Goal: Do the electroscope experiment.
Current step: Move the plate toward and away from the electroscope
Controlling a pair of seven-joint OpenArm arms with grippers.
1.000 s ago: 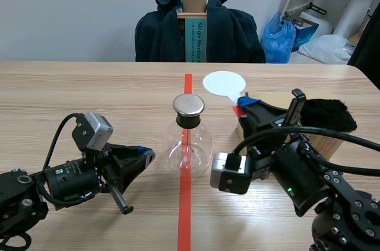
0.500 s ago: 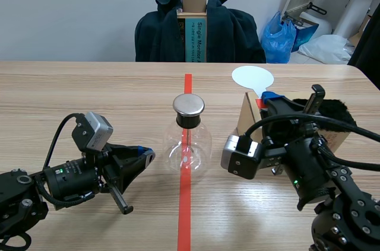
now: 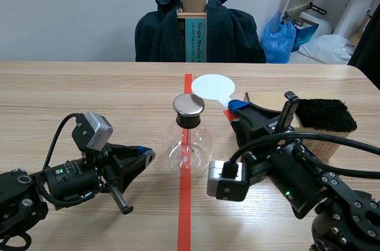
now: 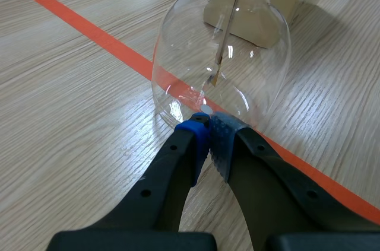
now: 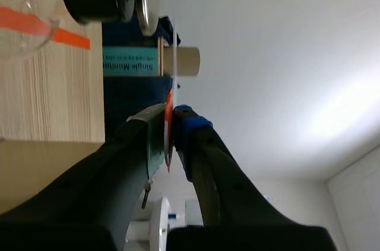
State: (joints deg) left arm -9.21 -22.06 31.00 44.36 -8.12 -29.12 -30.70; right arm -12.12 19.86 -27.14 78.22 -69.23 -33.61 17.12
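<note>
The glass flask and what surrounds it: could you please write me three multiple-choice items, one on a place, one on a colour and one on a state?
1. Where does the glass flask stand?
A. On the orange-red tape line.
B. On a stack of books.
C. In a person's hand.

2. What colour is the top of the flask's cap?
A. Red.
B. Silver.
C. Yellow.

3. How is the right end effector?
A. Open and empty.
B. Shut on the flask's neck.
C. Shut on the handle of the pale disc.

Answers:
1 A: in the scene view the tape runs under the flask's base.
2 B: the cap shines metallic above a black collar.
3 C: the right wrist view shows the orange-red handle pressed between its pads.
</note>
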